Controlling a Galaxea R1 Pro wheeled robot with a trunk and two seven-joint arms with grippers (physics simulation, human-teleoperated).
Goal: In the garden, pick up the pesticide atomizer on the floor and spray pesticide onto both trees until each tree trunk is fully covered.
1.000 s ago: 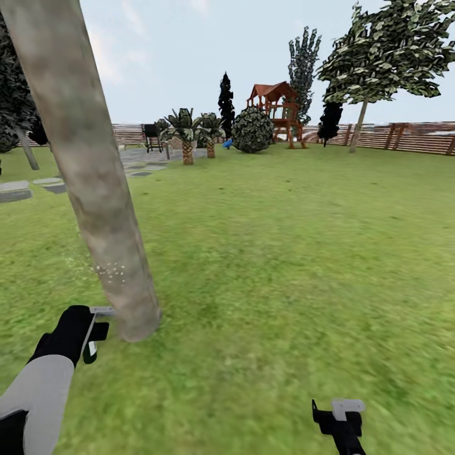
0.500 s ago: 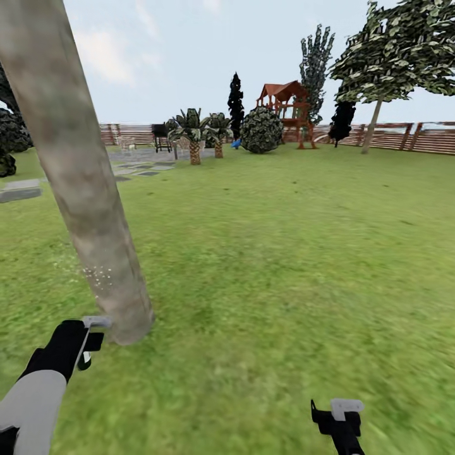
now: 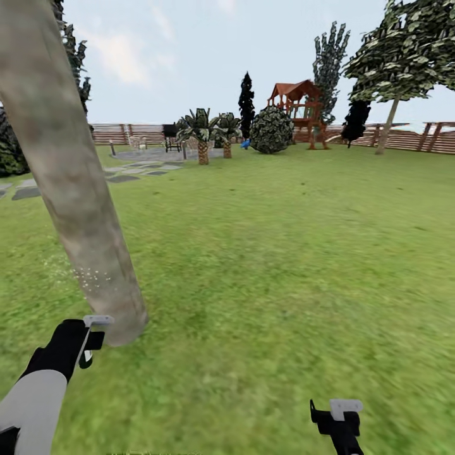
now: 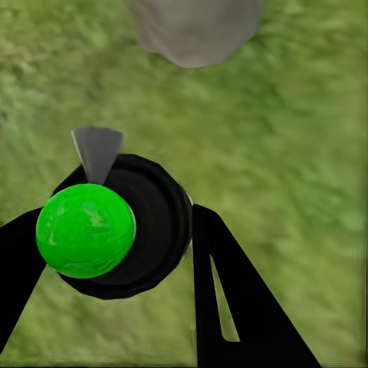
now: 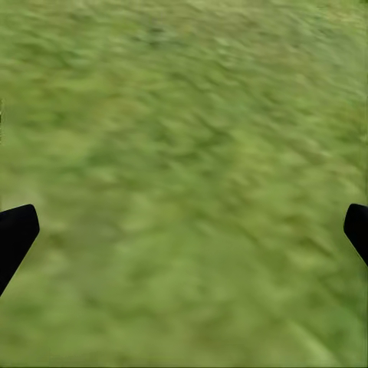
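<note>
The near tree trunk (image 3: 76, 196), a thick pale grey-tan column, leans across the left of the head view, with fine white specks (image 3: 95, 277) low on its bark. My left gripper (image 3: 89, 340) is shut on the pesticide atomizer (image 4: 85, 230), a bright green ball in a black collar. Its grey nozzle (image 3: 98, 320) points at the trunk base (image 4: 195, 31), a short gap away. The second tree (image 3: 404, 57) stands far off at the right by the fence, its thin trunk (image 3: 385, 134) slanted. My right gripper (image 3: 338, 418) hangs open over grass (image 5: 184, 184), holding nothing.
Lawn (image 3: 284, 253) stretches ahead to a brown slat fence (image 3: 436, 138). Grey paving slabs (image 3: 123, 178) lie at the left middle. Short palms (image 3: 202, 136), a round bush (image 3: 272, 129), a dark conifer (image 3: 246, 101) and a red-roofed play tower (image 3: 297, 104) stand at the back.
The whole head view has shifted: the far things have slid right, so the camera turned left. My left gripper keeps the atomizer by the trunk base. The right gripper has not moved.
</note>
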